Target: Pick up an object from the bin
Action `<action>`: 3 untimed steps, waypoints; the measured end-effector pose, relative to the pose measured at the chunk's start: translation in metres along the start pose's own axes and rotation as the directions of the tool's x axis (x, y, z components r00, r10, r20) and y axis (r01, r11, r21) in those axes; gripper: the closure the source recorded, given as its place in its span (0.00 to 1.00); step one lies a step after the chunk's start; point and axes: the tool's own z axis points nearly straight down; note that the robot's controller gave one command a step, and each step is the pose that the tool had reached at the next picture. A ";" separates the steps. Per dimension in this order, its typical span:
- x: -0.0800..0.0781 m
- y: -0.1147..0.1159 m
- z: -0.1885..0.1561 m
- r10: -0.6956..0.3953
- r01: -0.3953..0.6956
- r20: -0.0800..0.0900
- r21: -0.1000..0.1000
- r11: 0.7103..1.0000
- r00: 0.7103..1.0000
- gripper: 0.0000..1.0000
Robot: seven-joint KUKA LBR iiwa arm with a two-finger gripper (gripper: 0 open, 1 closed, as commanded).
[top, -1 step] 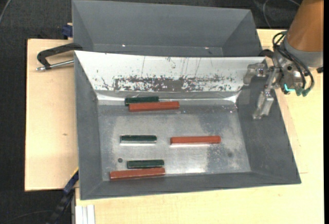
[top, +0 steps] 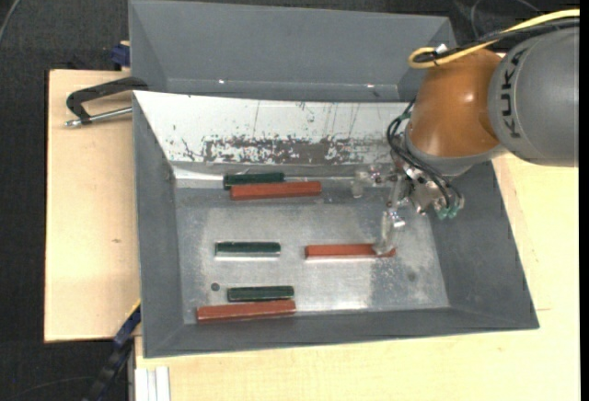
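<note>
The hand [top: 392, 243], open or closed impossible to tell, hangs at the right end of the middle red bar [top: 339, 252], which runs leftward.

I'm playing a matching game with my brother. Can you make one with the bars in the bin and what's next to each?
Column one:
1 back red bar
2 middle red bar
3 front red bar
4 middle dark green bar

Column two:
a touches no other bar
b gripper at its right end
c dark green bar along its right part
d dark green bar along its left part

Pairs: 1-d; 2-b; 3-c; 4-a
</note>
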 end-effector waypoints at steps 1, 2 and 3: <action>0.047 0.030 0.018 -0.150 0.150 0.001 0.003 0.989 0.989 0.00; 0.045 0.029 0.017 -0.150 0.150 0.005 0.005 0.989 0.989 1.00; 0.049 0.037 -0.158 -0.115 0.114 0.019 0.011 0.993 0.993 1.00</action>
